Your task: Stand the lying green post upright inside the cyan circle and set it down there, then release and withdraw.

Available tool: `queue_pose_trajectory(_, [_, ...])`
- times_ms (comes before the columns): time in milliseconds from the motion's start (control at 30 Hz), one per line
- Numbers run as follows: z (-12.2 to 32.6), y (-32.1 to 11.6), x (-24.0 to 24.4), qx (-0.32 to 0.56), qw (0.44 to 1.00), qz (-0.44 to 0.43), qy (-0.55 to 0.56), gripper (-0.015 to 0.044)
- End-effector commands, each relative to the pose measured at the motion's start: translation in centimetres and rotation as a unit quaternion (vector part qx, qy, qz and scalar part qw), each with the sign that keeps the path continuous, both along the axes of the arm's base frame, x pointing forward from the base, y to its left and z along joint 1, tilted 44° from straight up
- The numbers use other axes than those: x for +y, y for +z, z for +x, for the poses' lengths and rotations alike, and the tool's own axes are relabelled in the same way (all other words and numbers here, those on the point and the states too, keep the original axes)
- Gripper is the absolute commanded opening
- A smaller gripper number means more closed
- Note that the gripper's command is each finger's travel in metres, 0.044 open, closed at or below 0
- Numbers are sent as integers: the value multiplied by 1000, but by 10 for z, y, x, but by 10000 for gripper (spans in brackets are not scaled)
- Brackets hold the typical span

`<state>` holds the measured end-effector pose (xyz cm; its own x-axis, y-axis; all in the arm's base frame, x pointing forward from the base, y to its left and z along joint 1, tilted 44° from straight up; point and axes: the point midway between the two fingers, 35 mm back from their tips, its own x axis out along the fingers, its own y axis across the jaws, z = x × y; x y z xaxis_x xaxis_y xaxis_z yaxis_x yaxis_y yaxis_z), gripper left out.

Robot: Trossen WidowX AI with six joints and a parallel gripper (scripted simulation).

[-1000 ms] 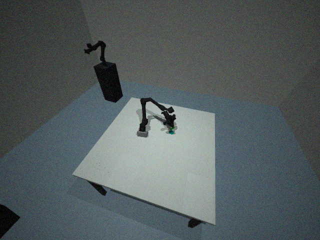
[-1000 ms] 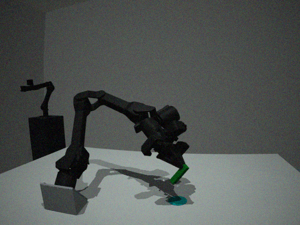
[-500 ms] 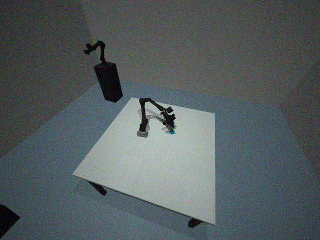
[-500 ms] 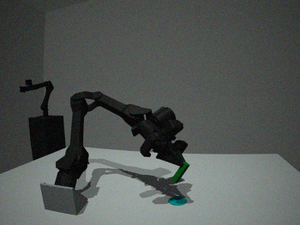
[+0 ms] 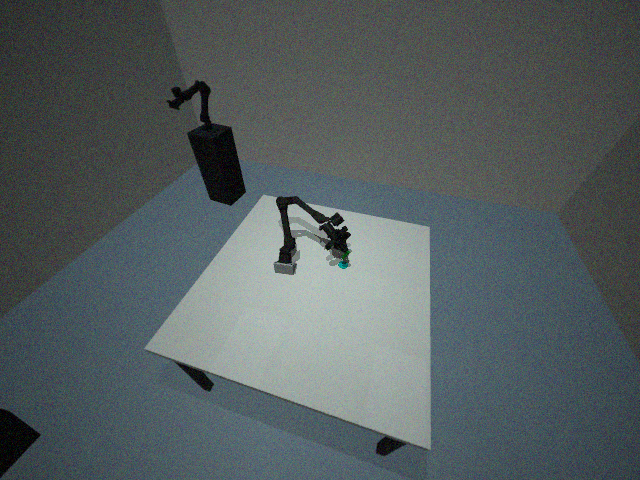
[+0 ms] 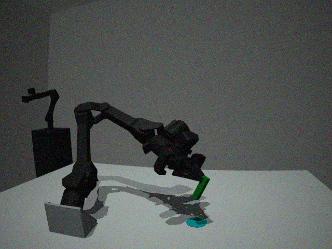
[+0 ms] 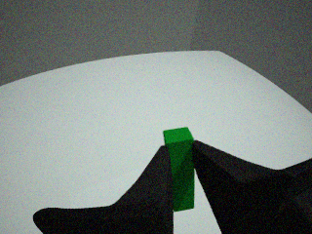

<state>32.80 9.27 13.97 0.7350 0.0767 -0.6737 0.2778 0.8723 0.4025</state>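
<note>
"What can you count around your table point(image 5: 320, 320) point(image 6: 254, 193) point(image 7: 107, 107)?"

"You have one green post point(image 5: 345, 255) point(image 6: 201, 188) point(image 7: 182, 171) above it and one cyan circle point(image 5: 342, 265) point(image 6: 193, 222) on it."

"And arms?"

"You have two: one point(image 5: 285, 222) point(image 6: 83, 141) on the table, one point(image 5: 204, 103) point(image 6: 52, 107) beyond its edge, on a black box point(image 5: 217, 165) point(image 6: 52, 151)."

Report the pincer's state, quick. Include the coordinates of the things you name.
Pincer point(image 5: 345, 252) point(image 6: 204, 179) point(image 7: 178, 150): closed on the green post point(image 5: 346, 255) point(image 6: 201, 188) point(image 7: 182, 171), gripped near one end, held tilted above the table point(image 5: 310, 330) point(image 6: 267, 203) point(image 7: 97, 107).
</note>
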Motion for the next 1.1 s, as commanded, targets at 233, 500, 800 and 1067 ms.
queue_pose_trajectory(233, [-5,2,-1,-32,999,9,-20,23])
queue_pose_trajectory(500, [-7,6,-2,-56,998,18,-34,23])
queue_pose_trajectory(800, [-9,10,-3,-83,995,29,-50,23])
queue_pose_trajectory(1067, [-12,14,-4,-107,991,41,-64,23])
